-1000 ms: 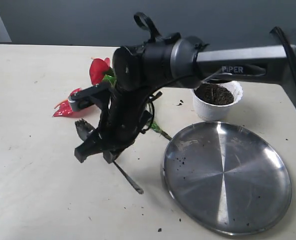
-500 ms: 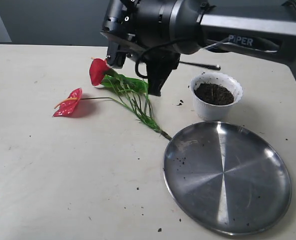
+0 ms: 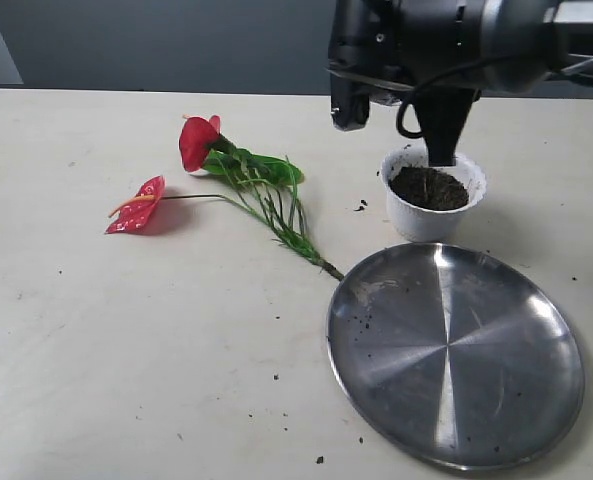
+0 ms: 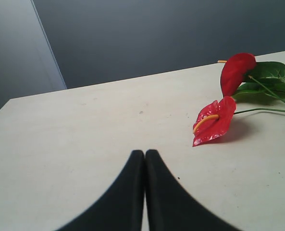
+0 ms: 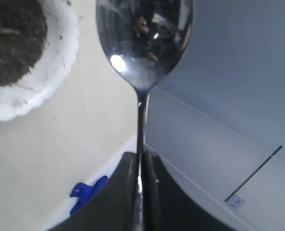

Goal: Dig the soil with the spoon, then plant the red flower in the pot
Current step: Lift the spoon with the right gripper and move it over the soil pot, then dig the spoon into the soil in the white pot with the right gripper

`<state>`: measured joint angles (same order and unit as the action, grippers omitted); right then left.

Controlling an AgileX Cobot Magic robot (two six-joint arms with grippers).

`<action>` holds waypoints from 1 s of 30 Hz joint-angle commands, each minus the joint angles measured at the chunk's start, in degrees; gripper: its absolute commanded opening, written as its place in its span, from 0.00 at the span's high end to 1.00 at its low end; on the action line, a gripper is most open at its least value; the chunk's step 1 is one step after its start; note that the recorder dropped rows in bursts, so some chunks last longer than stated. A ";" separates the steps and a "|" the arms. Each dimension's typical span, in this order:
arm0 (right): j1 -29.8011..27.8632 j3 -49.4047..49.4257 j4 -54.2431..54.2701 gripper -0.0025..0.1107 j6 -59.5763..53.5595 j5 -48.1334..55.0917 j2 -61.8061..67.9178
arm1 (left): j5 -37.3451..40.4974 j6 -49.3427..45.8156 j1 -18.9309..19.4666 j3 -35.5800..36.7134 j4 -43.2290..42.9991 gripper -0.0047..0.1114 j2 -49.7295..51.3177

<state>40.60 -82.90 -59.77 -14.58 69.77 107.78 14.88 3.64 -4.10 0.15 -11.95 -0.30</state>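
The red flower (image 3: 198, 142) lies flat on the table, its second bloom (image 3: 139, 205) further left and its green stem (image 3: 291, 232) running toward the plate. The white scalloped pot (image 3: 416, 222) holds dark soil (image 3: 428, 187). My right gripper (image 3: 442, 145) hangs just above the pot's far rim. In the right wrist view that gripper (image 5: 141, 156) is shut on the spoon (image 5: 144, 38) by its handle; the bowl carries a few dark specks and sits beside the pot (image 5: 55, 67) and soil (image 5: 12, 43). My left gripper (image 4: 144, 153) is shut and empty, short of the flower (image 4: 214, 120).
A large round steel plate (image 3: 456, 355) with soil crumbs lies in front of the pot, its rim touching the stem's tip. Loose crumbs (image 3: 361, 206) dot the table. A blue clip-like piece (image 5: 87, 191) shows beside the right gripper.
My right arm rose from the table left of the plate and swung right, over the flower, to above the pot, carrying the spoon. The flower has not moved.
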 commanded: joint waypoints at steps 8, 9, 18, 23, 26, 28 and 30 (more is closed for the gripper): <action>-0.63 9.42 -10.50 0.98 -15.52 0.19 -2.94 | -0.37 0.26 -0.13 -0.15 0.31 0.95 0.30; -0.63 10.32 -11.85 0.98 -15.52 0.19 -2.84 | -0.37 0.26 -0.13 -0.15 0.31 0.95 0.30; -0.63 11.81 -15.62 0.98 -17.94 0.19 1.59 | -0.37 0.26 -0.13 -0.15 0.31 0.95 0.30; -0.63 11.81 -16.96 0.98 -17.94 0.19 6.36 | -0.37 0.26 -0.13 -0.15 0.31 0.95 0.30; -0.63 11.81 -16.94 0.98 -18.06 0.19 8.86 | -0.37 0.26 -0.13 -0.15 0.31 0.95 0.30; -0.63 11.81 -16.66 0.98 -18.35 0.19 10.35 | -0.37 0.26 -0.13 -0.15 0.31 0.95 0.30; -0.63 11.81 -16.49 0.98 -18.35 0.19 11.48 | -0.37 0.26 -0.13 -0.15 0.31 0.95 0.30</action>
<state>40.35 -71.40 -75.62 -32.43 69.43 117.84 14.88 3.64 -4.10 0.15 -11.95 -0.30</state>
